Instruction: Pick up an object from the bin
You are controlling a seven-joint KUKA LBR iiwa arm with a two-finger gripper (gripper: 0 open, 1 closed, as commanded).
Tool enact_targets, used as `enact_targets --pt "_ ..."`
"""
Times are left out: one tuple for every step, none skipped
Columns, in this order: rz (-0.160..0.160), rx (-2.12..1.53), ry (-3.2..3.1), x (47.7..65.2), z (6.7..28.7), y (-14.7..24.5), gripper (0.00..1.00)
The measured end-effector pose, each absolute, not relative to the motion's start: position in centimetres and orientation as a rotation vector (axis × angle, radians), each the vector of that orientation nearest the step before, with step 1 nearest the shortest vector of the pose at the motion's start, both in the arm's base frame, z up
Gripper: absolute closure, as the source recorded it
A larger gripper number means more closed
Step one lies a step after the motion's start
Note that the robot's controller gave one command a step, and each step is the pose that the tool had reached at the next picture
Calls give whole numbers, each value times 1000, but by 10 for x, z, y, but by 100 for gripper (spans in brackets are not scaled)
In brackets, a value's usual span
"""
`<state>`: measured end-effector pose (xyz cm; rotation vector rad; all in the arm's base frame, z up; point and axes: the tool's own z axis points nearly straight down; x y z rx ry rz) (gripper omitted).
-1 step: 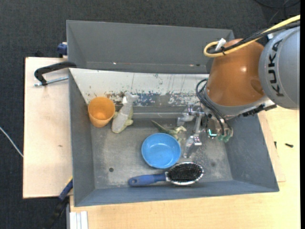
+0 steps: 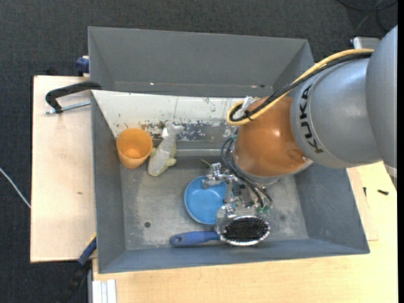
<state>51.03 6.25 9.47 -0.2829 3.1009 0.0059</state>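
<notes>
Your gripper: at the bowl's right rim; open or closed, you cannot tell. Brush: on the bowl's near side, head by the gripper, handle running left.

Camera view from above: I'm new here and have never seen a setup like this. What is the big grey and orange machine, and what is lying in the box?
The camera looks down, a little from one side, into a grey metal bin. The big grey shape coming in from the right is a robot arm. The orange cover and the cables are parts of it.

At its tip is a gripper, hanging low over the right edge of a blue bowl. Just in front of that lies a hairbrush with a blue handle. An orange cup and a pale bottle-like thing sit at the far left. I cannot make out anything held.
</notes>
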Motion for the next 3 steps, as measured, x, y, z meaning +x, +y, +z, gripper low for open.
enact_targets --pt "4 -290 3122 504 88 62 100" --pt "1 -561 3076 508 236 81 100" --pt "0 -630 3069 528 240 65 100"
